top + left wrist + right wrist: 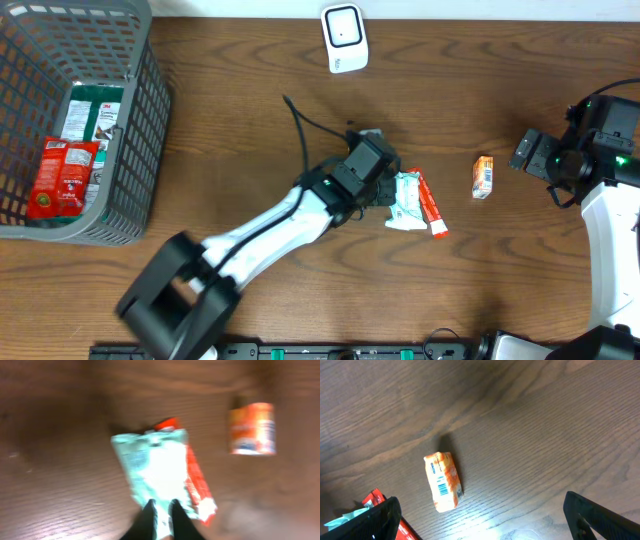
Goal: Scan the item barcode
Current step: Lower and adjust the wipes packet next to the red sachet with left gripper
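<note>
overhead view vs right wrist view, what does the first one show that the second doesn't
Only overhead: the grey basket holding packets at the left, the white scanner at the top of the picture, and the left claw above the table near the mint packet. Only right wrist: what looks like a barcode on the side of the orange box, seen close. Both: the orange box lying on the wood table, the right claw open and empty, and the mint packet over a red packet, though the wrist view catches only their corner.
</note>
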Tool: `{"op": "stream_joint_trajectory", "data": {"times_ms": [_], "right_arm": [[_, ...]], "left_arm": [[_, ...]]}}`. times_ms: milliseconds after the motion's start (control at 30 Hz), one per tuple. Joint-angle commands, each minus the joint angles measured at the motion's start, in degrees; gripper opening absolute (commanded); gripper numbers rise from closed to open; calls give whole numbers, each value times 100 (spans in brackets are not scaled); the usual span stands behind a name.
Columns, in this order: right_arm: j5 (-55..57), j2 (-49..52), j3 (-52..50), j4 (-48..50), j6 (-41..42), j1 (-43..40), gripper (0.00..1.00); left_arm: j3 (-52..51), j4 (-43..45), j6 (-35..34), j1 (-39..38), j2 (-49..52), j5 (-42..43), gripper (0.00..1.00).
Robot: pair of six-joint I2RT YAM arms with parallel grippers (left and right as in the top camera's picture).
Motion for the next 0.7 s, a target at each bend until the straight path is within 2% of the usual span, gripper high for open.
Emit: {"op": "stream_joint_trajectory", "data": {"times_ms": [0, 233, 433, 667], "right_arm": [[15, -7, 57, -4, 83, -24, 99], [15, -7, 57, -7, 83, -24, 99], [15, -7, 57, -4, 83, -24, 99], [15, -7, 57, -7, 81, -24, 99]], "left_arm": [[20, -50, 697, 9, -85, 767, 7], [9, -280, 1025, 7, 409, 1797, 7], [9, 109, 1025, 9, 1145, 2603, 7], [7, -81, 1088, 9, 1633, 2481, 7]]}}
